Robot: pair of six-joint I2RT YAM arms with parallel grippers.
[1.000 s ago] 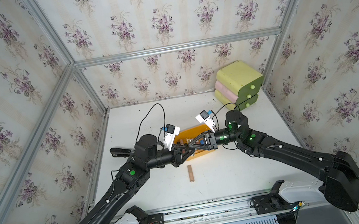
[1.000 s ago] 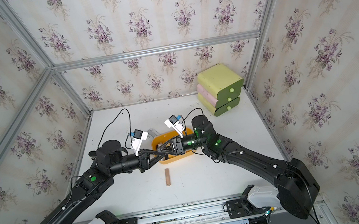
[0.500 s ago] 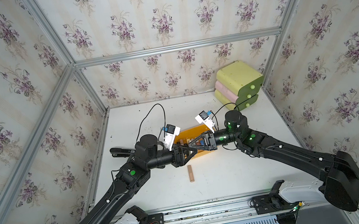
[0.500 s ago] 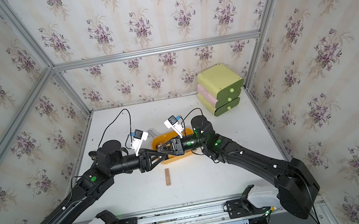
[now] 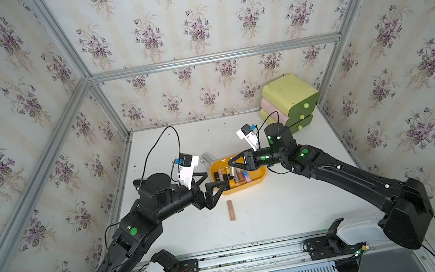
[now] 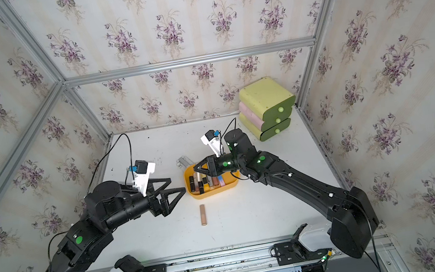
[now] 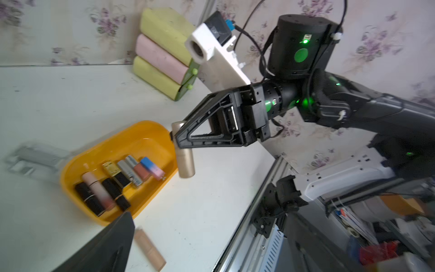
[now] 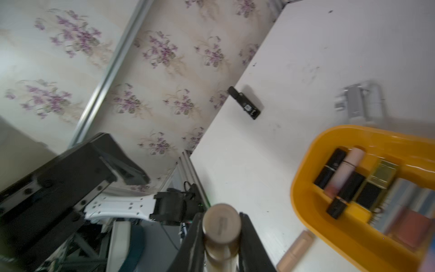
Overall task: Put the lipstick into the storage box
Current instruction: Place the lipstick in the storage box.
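Left of the storage box [image 5: 245, 188], the left gripper [image 5: 217, 178] held nothing, its fingers wide apart. Several tubes [image 7: 117, 179] lay inside the storage box, and a tan tube [image 5: 231, 210] lay on the table [image 5: 281, 209] just in front of it. Above the storage box, the right gripper [image 5: 231, 163] was clamped on the lipstick [image 7: 186, 162], roughly upright. A drawer unit [image 5: 289, 101] stood behind the storage box, to its right.

Light was bright, even and diffuse; shadows on the white table [image 5: 282, 215] were soft and faint. Both top views were sharp, with frame rails [image 5: 213, 58] straight to the edges. Wrist views were softer: the orange tray [image 8: 303, 188] and clear case [image 8: 360, 101] smeared by blur.
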